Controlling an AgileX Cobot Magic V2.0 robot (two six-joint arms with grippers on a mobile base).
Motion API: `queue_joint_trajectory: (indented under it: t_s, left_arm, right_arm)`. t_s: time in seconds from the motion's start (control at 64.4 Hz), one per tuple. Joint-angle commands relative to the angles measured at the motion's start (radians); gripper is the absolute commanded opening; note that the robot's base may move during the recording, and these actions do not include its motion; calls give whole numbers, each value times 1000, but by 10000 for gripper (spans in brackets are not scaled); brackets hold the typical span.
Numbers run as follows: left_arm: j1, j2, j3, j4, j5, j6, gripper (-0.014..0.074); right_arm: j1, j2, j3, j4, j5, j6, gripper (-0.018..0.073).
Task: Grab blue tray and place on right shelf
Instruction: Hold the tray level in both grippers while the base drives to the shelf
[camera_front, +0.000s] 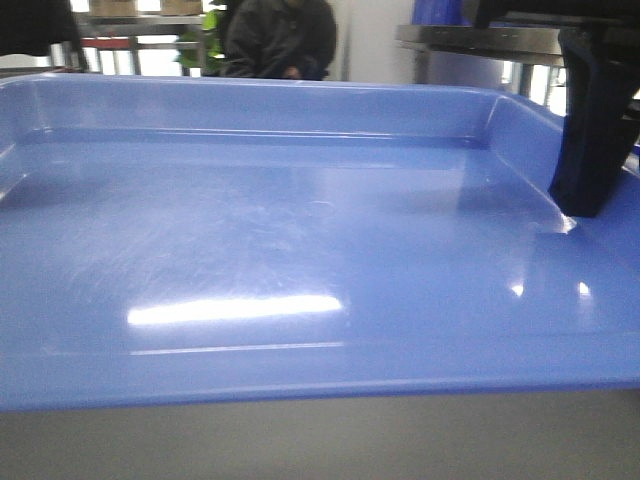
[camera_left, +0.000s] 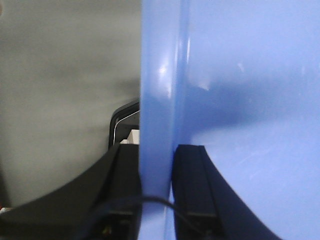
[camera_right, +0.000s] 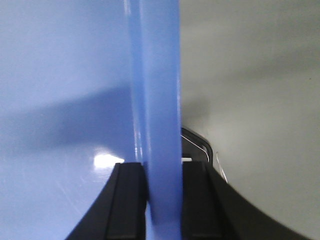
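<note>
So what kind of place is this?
Probably an indoor workroom or storeroom: a steel shelf, another rack further back, and a person in a dark jacket behind the blue tray.

We find no legible text, label, brand, number or sign in any of the three views; the blue tray (camera_front: 300, 250) shows only glare and fine scratches on its glossy floor; the brown boxes (camera_front: 112, 7) on the far rack are too blurred for us to read any marking.
</note>
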Motion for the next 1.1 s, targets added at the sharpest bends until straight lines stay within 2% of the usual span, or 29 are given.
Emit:
queue_joint_trajectory:
  t_s: [0.0,1.087]
  left_arm:
    - [-9,-23,-24,-12,-5,-4,54]
    - [-9,-23,-24,-12,-5,-4,54]
  right_arm:
    - [0,-28,-27,-20,-39,9,243]
    - [0,-28,-27,-20,-39,9,243]
